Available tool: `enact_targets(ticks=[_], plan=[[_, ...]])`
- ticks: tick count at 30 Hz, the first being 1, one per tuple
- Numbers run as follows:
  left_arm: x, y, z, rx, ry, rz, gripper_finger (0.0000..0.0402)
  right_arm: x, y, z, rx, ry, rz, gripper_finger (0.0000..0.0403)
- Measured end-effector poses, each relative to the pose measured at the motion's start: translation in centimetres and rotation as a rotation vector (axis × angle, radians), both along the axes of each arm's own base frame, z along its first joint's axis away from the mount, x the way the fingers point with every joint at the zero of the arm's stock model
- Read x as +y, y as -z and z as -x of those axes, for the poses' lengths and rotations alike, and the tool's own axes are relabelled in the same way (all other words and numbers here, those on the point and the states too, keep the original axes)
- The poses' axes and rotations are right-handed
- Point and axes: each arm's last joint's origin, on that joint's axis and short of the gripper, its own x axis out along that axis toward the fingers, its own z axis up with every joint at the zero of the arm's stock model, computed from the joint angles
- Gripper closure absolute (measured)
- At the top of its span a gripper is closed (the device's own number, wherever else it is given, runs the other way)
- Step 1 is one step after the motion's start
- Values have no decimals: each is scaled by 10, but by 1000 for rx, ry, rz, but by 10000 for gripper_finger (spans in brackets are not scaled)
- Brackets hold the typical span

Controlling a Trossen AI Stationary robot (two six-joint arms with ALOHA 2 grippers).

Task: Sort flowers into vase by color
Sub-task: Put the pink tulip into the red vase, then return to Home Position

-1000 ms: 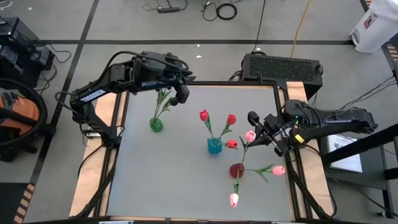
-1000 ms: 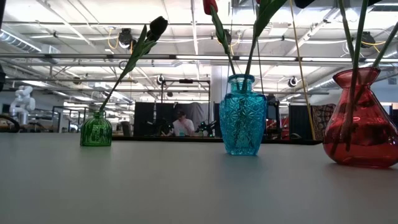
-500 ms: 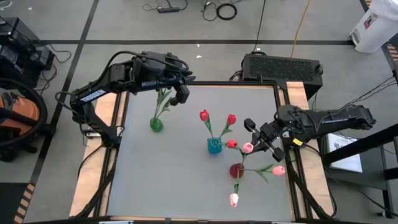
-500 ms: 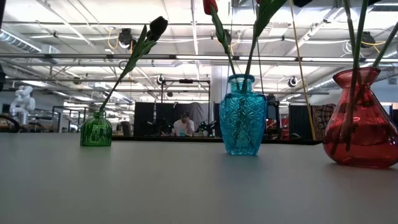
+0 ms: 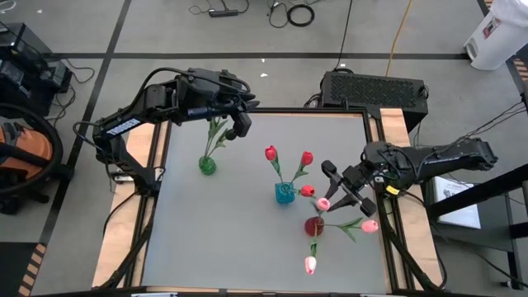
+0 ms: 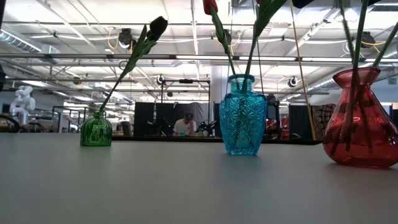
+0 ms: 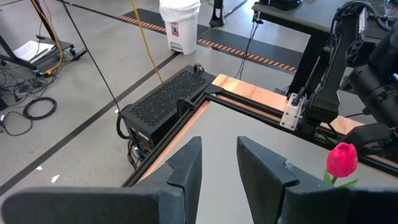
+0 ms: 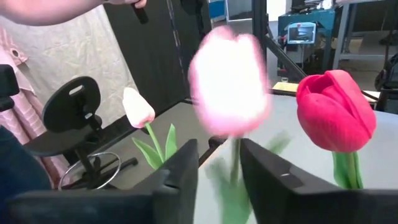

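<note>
Three small glass vases stand on the grey table. The green vase (image 5: 207,166) (image 6: 96,130) holds one near-black tulip (image 6: 157,26). The blue vase (image 5: 285,194) (image 6: 242,115) holds red tulips (image 5: 270,153). The red vase (image 5: 313,225) (image 6: 360,118) holds pink tulips (image 5: 370,224). My right gripper (image 5: 337,188) (image 8: 219,168) is just right of the blue vase, above the red one, opening around another pink tulip (image 5: 322,203). My left gripper (image 5: 241,124) (image 7: 219,165) hovers open over the green vase's flower, touching nothing. My right gripper has the pink tulip's stem (image 8: 232,163) between its two fingers, a little below the blurred head (image 8: 230,81). The fingers come slanting from the table's right side and lie across the stem. The stem runs down toward the red vase's mouth; its lower end is hidden.
A red tulip head (image 8: 336,112) of the blue vase is close beside the flower between my right gripper's fingers. One pink tulip (image 5: 310,265) leans out toward the near edge. The table's left and near-left parts are bare grey surface. A black box (image 5: 375,87) sits beyond the far edge.
My right gripper has moved toward the near edge and slightly left, opening above the red vase. The pink tulip's head has travelled with it, from beside the blue vase's right tulip to just above the red vase. The left arm has kept still.
</note>
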Motion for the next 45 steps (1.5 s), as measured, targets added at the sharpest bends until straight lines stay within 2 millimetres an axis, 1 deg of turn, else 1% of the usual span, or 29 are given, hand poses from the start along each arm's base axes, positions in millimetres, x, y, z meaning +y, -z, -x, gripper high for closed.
enact_targets(ticks=[8, 13, 17, 26, 30, 32, 37, 41, 45], plan=[[0, 0, 0, 0, 0, 0, 292, -1, 2, 3, 35, -1, -2, 213], [0, 0, 0, 0, 0, 0, 292, -2, 2, 14, 70, 1, 7, 179], [0, 0, 0, 0, 0, 0, 292, -3, -3, 23, 44, 8, 4, 167], [0, 0, 0, -8, 0, 17, 292, -7, -15, 40, -19, 108, -30, 166], [-1, 0, 0, -102, -79, 194, 292, -10, -22, 51, -60, 176, -64, 183], [-1, 0, 0, -122, -98, 234, 292, -12, -27, 57, -100, 213, -78, 197], [-1, 0, 0, -122, -102, 239, 292, -17, -39, 74, -197, 323, -88, 247], [-1, 0, 0, -102, -87, 203, 292, -20, -51, 85, -284, 390, -65, 299], [0, 0, 0, -75, -64, 150, 292, -22, -60, 91, -319, 453, -68, 358]])
